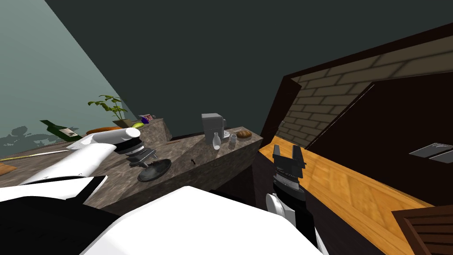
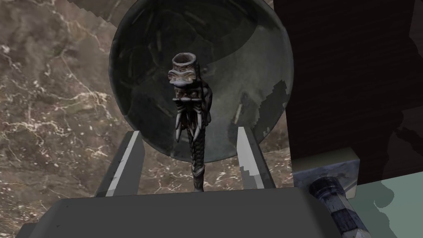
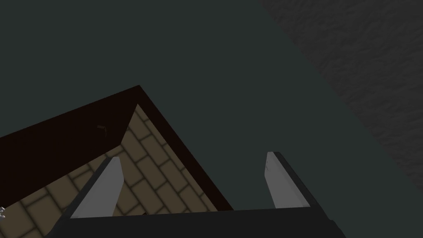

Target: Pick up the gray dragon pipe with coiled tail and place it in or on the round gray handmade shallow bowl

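Dark grey bowl (image 2: pixel 248 62), brown white-veined counter (image 2: pixel 49 103)

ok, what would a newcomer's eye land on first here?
The grey dragon pipe, sitting in the gap between the left gripper's open fingers with neither touching it, and the dark round bowl just beyond it on the brown marbled counter. Off to the side, the right gripper stands open above a wooden worktop.

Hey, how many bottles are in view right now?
2. A green bottle is at the far left, near the plant; a white bottle stands beside the grey machine. The small grey container next to it may be another.
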Controlling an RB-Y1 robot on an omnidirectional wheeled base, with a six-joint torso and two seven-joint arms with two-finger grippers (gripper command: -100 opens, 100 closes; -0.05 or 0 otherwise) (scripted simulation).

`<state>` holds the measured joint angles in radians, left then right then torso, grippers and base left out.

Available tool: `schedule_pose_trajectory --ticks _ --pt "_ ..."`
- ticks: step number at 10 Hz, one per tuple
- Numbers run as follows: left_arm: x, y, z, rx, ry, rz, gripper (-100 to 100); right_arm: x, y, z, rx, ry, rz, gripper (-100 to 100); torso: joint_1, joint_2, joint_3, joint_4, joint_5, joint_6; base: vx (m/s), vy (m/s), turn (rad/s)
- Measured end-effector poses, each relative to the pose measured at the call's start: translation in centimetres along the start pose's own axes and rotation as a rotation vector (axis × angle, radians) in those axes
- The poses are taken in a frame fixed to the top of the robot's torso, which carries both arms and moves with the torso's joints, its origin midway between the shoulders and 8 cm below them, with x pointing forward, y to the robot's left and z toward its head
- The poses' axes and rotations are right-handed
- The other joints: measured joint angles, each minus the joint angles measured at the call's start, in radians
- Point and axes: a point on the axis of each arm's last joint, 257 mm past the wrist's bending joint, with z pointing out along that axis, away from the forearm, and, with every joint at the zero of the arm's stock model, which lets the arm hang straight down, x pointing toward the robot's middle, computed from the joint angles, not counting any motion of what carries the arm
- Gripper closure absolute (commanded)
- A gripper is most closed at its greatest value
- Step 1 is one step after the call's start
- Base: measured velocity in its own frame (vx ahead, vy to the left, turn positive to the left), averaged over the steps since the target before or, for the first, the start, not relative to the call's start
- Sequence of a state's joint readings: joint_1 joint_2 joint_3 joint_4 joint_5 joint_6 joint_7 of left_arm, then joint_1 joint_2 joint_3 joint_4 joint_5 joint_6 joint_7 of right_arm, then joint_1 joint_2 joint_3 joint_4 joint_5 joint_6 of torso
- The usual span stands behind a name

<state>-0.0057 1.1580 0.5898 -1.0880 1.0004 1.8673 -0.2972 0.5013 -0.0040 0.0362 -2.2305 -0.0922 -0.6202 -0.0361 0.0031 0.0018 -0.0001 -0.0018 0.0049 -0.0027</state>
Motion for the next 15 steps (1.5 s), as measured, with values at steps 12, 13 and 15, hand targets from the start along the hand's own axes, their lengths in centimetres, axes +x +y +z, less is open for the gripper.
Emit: schedule_pose_trajectory --ticks 12,13,15 --pt "0.4 0.4 -5.6 0.001 -0.006 0.022 0 0.0 0.0 0.0 0.0 0.0 0.0 0 -0.001 -0.001 0.0 0.0 0.0 0.0 0.015 -0.007 0.02" --pt "0.4 0.4 -5.6 0.001 -0.006 0.022 0 0.0 0.0 0.0 0.0 0.0 0.0 0 0.0 0.0 0.0 0.0 0.0 0.0 0.0 0.0 0.0" --pt "0.4 0.4 -5.6 0.001 -0.006 0.022 0 0.0 0.0 0.0 0.0 0.0 0.0 0 0.0 0.0 0.0 0.0 0.0 0.0 0.0 0.0 0.0"
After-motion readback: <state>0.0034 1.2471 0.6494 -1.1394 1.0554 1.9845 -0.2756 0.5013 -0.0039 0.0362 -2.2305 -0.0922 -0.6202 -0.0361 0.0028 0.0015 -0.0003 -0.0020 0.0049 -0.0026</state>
